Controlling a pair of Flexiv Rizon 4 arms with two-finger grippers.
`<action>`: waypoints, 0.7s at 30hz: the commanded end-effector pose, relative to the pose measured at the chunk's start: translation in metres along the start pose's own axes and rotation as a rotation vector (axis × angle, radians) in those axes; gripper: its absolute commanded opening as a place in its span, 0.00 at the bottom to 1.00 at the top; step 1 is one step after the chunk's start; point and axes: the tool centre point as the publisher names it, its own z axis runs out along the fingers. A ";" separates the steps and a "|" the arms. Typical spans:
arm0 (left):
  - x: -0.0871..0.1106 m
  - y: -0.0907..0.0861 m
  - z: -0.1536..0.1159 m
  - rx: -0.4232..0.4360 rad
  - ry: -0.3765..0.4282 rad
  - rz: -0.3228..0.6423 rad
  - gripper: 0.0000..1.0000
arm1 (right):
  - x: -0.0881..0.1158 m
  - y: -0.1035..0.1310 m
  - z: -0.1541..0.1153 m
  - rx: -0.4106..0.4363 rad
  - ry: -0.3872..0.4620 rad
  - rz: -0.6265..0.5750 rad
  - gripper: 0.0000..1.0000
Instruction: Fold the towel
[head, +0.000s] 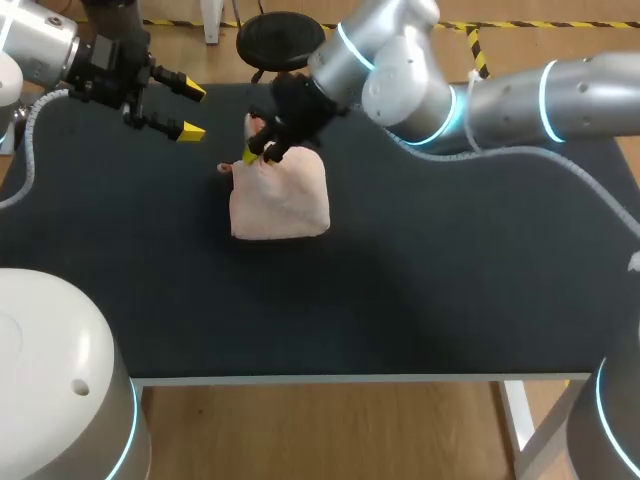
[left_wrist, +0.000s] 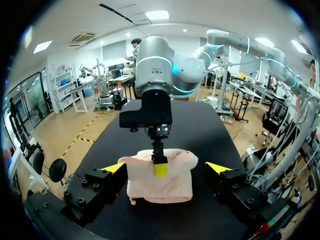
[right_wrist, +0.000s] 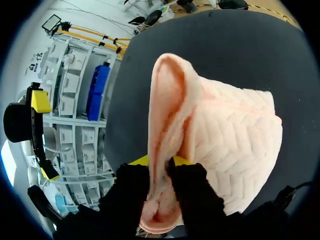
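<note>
Over most of your head view, the black tabletop (head: 420, 290) is spreading out beneath both arms. Your right arm (head: 500, 100) is coming in from the far right corner and lying out past the middle, its wrist hanging above the left half of the far edge. Your left arm (head: 40, 45) is showing only at the far left corner, its wrist hanging over the tabletop there.

The towel (head: 280, 195), peach-pink with a herringbone weave, is sitting on the tabletop nearer the far edge than the near one, a little left of the middle. It is lying bunched into a rough square several layers thick. Its far-side edge is standing up in a raised fold while the rest is resting flat.

Your right pincer (head: 255, 152) is pointing down at that raised fold and gripping it. In the right wrist view you are seeing both yellow-tipped fingers (right_wrist: 139, 161) pressing the doubled cloth from two sides, close together. Your left pincer (head: 185, 108) is hovering over the far left part of the tabletop, near the towel's far left corner but apart from it, its fingers spread wide. In the left wrist view the towel is lying ahead of it, with the right pincer's tip touching the towel's raised edge.
</note>
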 end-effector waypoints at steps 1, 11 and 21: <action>0.000 0.001 0.000 0.002 -0.001 0.002 1.00 | 0.005 -0.008 -0.005 -0.026 0.015 -0.018 1.00; 0.000 0.001 0.000 0.002 -0.001 0.002 1.00 | 0.027 -0.006 -0.021 -0.105 0.021 -0.014 1.00; 0.000 0.001 0.000 0.002 -0.001 0.002 1.00 | 0.013 -0.008 -0.092 -0.343 0.100 -0.402 1.00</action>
